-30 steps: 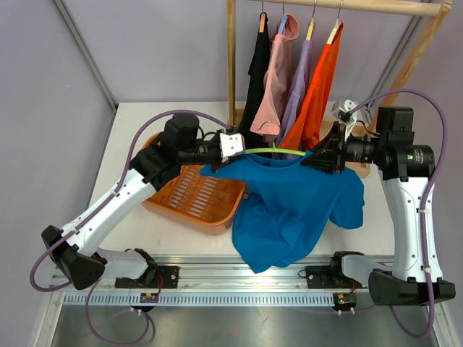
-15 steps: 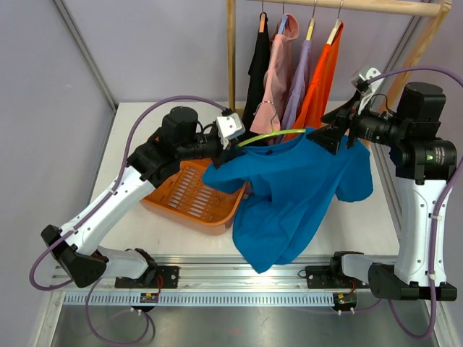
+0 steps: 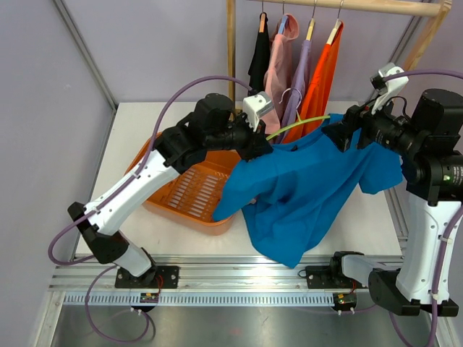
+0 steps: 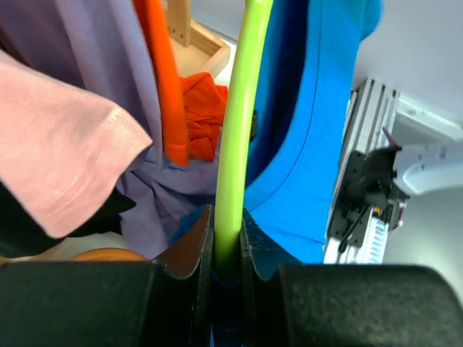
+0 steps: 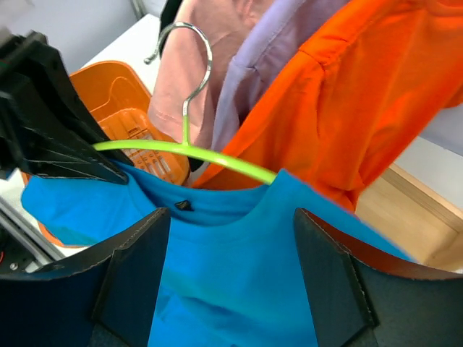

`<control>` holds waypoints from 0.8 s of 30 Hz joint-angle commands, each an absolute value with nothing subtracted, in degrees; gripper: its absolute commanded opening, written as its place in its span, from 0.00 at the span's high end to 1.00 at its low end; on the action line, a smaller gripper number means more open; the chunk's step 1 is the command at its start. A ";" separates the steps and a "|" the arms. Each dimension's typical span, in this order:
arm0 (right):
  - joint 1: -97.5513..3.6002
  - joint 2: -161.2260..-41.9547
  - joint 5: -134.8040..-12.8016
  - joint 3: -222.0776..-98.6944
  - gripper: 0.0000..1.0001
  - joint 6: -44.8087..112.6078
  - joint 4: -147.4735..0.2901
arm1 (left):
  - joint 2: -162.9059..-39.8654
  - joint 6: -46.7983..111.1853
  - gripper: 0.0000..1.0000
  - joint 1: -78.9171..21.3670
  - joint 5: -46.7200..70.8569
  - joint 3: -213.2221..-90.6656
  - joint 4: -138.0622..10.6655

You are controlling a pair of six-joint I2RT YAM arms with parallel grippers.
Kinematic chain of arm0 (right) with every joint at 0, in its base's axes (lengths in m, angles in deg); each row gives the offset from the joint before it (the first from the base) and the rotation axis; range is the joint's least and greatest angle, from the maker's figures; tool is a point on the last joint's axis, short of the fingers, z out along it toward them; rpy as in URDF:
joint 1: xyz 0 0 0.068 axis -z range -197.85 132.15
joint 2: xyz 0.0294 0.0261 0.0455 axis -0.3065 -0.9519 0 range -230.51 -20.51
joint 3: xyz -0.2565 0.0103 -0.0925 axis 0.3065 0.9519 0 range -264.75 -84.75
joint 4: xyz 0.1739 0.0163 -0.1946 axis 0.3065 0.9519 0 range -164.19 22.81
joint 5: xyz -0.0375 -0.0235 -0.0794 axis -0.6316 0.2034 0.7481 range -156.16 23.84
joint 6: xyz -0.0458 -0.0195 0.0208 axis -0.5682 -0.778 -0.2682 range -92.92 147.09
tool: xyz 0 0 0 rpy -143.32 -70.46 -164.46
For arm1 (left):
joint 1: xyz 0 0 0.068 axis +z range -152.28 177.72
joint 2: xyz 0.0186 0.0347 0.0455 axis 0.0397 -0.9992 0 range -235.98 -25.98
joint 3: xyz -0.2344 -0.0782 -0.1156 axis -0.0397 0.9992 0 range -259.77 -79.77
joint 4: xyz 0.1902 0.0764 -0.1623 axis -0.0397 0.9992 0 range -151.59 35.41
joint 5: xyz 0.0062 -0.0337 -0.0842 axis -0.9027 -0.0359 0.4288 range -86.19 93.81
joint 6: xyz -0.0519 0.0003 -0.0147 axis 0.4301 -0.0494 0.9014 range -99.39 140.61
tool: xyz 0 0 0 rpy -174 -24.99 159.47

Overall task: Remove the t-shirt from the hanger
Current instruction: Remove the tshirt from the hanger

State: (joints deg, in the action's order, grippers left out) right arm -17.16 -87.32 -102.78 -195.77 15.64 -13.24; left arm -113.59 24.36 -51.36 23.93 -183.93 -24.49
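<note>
My left claw [image 4: 226, 235] is pinched tight on the green hanger [image 4: 242, 108]. My right claw [image 5: 230, 217] is spread wide and grips nothing, with shirt [image 3: 311, 188] cloth between its fingers. The blue shirt hangs on the hanger, up in the air over the counter [image 3: 173, 235], beside the basket [image 3: 192, 191].

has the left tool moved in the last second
Yes. The left tool, shut on the green hanger, has shifted right and up in the overhead view, ending clearly right of the rack's wooden post.

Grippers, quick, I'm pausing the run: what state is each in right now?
Left gripper: closed on the green hanger.
Right gripper: open.
</note>
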 commanded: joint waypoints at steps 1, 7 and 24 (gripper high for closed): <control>-17.50 -86.69 -96.66 -198.30 0.24 17.77 -12.41 | -114.13 32.04 1.00 -51.67 18.14 -187.27 -30.74; -17.50 -85.73 -94.46 -196.81 0.23 17.42 -13.19 | -113.78 33.00 1.00 -52.55 14.71 -187.44 -29.95; -21.54 -87.83 -83.75 -184.95 0.38 31.30 -22.24 | -112.29 39.33 1.00 -55.71 13.12 -186.83 -33.38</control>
